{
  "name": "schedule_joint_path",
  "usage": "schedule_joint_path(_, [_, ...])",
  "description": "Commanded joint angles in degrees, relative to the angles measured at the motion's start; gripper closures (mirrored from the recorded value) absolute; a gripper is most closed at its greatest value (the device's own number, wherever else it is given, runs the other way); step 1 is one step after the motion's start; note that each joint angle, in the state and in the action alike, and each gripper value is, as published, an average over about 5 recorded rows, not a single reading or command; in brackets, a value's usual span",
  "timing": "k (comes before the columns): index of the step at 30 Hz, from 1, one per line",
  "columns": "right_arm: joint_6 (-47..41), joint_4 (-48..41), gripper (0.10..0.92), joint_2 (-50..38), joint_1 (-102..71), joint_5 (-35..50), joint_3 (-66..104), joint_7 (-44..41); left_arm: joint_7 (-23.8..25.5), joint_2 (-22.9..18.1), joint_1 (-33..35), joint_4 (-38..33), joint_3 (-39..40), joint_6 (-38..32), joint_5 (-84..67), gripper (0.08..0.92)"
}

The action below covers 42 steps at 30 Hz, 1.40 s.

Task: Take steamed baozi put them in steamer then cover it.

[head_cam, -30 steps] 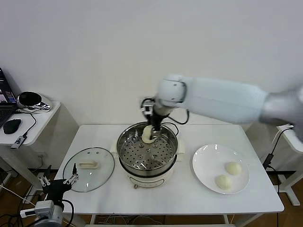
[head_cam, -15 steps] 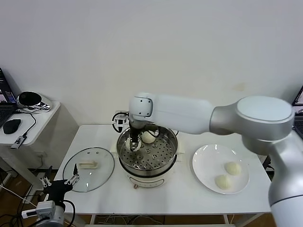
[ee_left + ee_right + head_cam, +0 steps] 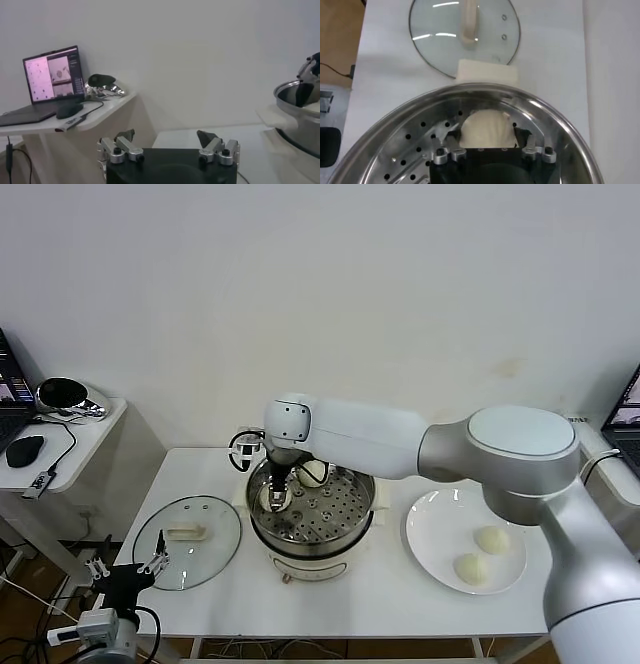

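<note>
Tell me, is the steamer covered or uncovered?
Uncovered: the cover lies flat on the table, beside the steamer.

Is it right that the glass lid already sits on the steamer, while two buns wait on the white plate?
Not quite. In the head view the glass lid lies flat on the table, at the robot's left of the steamer, which stands uncovered. Two buns do wait on the white plate.

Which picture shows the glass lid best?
The head view: the whole lid lies flat on the table, beside the steamer, with its handle plain. The right wrist view shows the lid too, cut off at the edge. The left wrist view shows none of it.
</note>
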Motion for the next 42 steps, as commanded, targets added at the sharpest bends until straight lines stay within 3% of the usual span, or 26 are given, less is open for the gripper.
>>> schedule_joint_path(1, [0.9,2.6,0.207,-3.2,3.8,-2.4,0.2,-6.2,0.0,0.0,-0.1,0.0,0.1,0.0,0.1,0.177])
schedule_joint_path(12, [5.2,24.9,0.203,-29.0,20.1,-5.1,-4.3,-15.1,0.2,-0.5,-0.4,-0.6,1.3,0.2,0.4,0.177])
schedule_joint_path(18, [9.8,34.5,0.203,-45.3,19.6,-13.7,-6.1,-18.0,0.2,0.2,-0.1,-0.9,1.5,0.2,0.7,0.177])
schedule_joint_path(24, [16.1,38.2,0.203,-58.9,14.2,-22.9,-6.4,-19.4,0.3,0.6,0.5,-0.6,1.0,0.2,1.1,0.177])
schedule_joint_path(32, [21.9,36.8,0.203,-65.9,-4.3,-32.9,5.3,-18.9,0.3,-0.1,0.9,-0.1,1.3,0.2,2.1,0.177])
schedule_joint_path(42, [24.2,32.6,0.203,-65.2,-27.9,-40.6,22.3,-15.8,0.2,-0.8,1.7,-0.1,1.5,0.1,3.3,0.177])
